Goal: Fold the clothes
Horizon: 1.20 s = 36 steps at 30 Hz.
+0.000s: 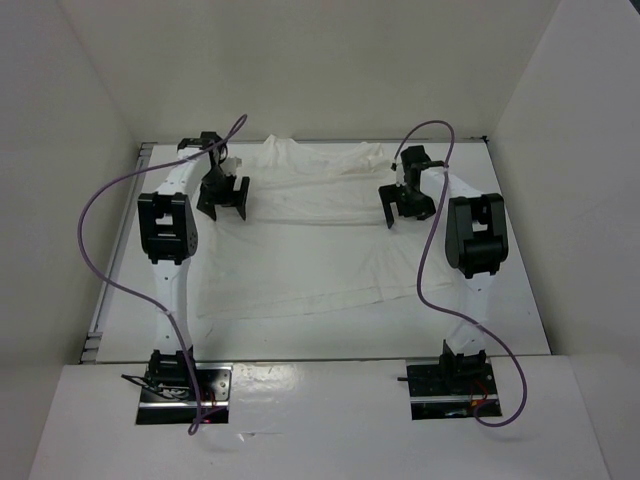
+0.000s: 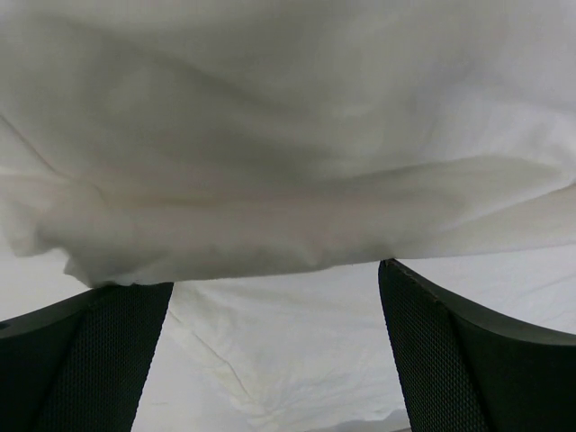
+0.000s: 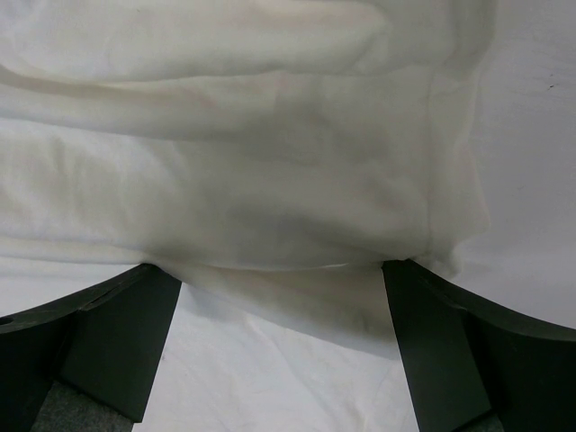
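Left claw [image 1: 225, 208], right claw [image 1: 408, 214] wide, empty above thin wrinkled white fabric garment [image 1: 320, 255]: likely just released, calls for moving away.

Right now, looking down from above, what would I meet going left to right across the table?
Left arm's elbow → left claw → right claw → right arm's elbow. The white shirt spreads under both claws, so it has no single place.

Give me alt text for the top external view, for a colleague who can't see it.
A wrinkled white garment lies spread flat on a white table. The left gripper and right gripper are poised open over its far half, one toward each side.
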Motion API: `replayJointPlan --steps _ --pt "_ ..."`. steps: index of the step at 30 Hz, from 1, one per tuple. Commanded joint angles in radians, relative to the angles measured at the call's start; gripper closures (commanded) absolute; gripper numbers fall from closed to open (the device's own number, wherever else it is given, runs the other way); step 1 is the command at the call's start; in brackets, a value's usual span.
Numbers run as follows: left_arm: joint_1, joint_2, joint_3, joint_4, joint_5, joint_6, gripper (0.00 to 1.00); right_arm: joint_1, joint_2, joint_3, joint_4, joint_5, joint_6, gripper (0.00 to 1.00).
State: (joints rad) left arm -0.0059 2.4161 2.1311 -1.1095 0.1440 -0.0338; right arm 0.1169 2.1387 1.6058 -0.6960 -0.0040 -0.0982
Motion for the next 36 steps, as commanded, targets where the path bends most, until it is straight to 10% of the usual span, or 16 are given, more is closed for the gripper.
replayJointPlan --steps 1,15,30,36 --pt "0.001 0.075 0.157 -0.018 0.003 0.025 0.00 -0.011 0.072 -0.004 0.015 0.022 -0.003 0.00" --pt "-0.029 0.008 0.322 -0.064 0.003 0.034 0.00 -0.002 -0.095 0.002 0.003 0.061 -0.012 0.00" --pt "0.274 -0.541 -0.632 -0.003 0.183 0.291 0.05 -0.284 -0.491 -0.322 0.020 -0.105 -0.087 0.00" --pt "0.274 -0.552 -0.714 0.008 0.186 0.319 0.36 -0.293 -0.502 -0.366 0.010 -0.123 -0.087 0.00"
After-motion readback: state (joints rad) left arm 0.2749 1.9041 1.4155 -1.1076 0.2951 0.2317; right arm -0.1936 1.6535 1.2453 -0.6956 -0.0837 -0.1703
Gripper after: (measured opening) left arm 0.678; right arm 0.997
